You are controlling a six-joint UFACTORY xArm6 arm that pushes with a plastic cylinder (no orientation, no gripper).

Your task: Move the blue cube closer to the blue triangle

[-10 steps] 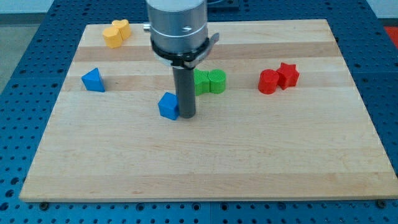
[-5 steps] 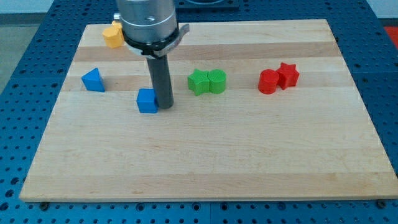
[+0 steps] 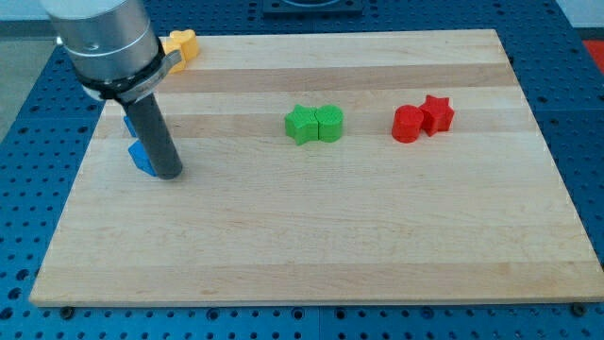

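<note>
My tip [image 3: 168, 174] rests on the board at the view's left, touching the right side of the blue cube [image 3: 141, 158]. The rod hides most of the cube; only its left part shows. The blue triangle [image 3: 128, 124] sits just above the cube, toward the view's top, and only a thin sliver of it shows beside the rod. The two blue blocks look close together, but the rod hides whether they touch.
Yellow blocks [image 3: 179, 44] sit at the board's top left, partly behind the arm. Two green blocks [image 3: 314, 124] stand together mid-board. A red round block [image 3: 408, 124] and a red star [image 3: 437, 112] touch at the right. The board's left edge [image 3: 83, 179] is near the cube.
My tip has slid left across the board, pushing the blue cube from the middle to just below the blue triangle. The arm now covers most of both blue blocks.
</note>
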